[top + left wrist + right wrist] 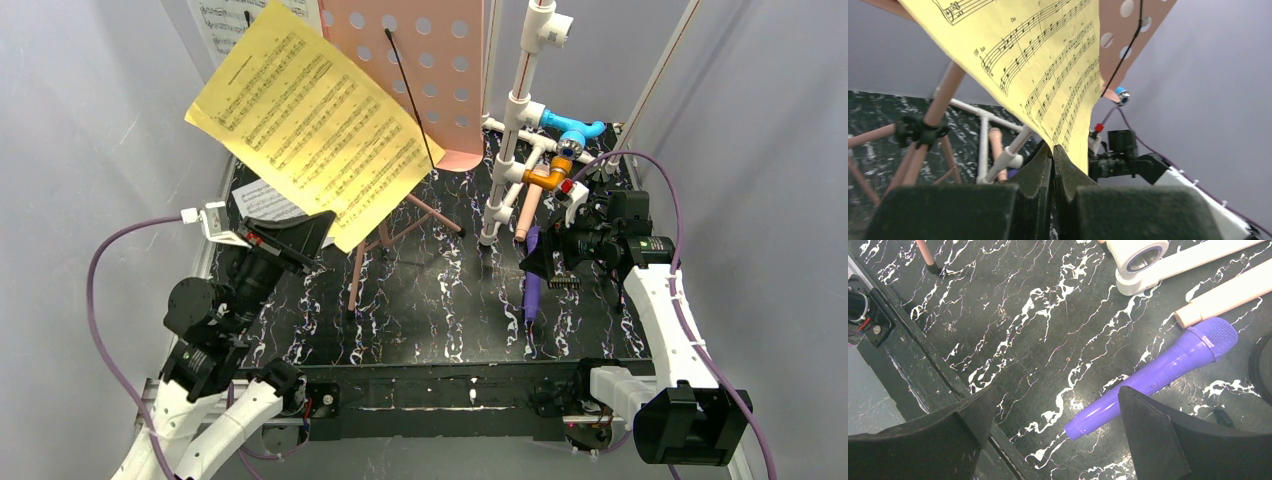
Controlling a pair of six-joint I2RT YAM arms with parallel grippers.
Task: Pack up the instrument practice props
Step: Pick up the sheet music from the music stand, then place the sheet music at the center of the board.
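At centre left, left gripper (pixel 322 226) pinches the yellow music page (pixel 310 120); yanking may tear it. Right gripper (pixel 1057 394) gapes.

Left end effector (pixel 1053 152) clamped; right end effector (pixel 1057 395) spread.

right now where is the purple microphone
In the top view the purple microphone lies flat on the right side, beneath the open right pincer, next to the beige microphone.

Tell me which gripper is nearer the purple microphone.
Right. The right gripper hangs open just over the purple microphone; the left gripper is across the table, shut on the yellow music page.
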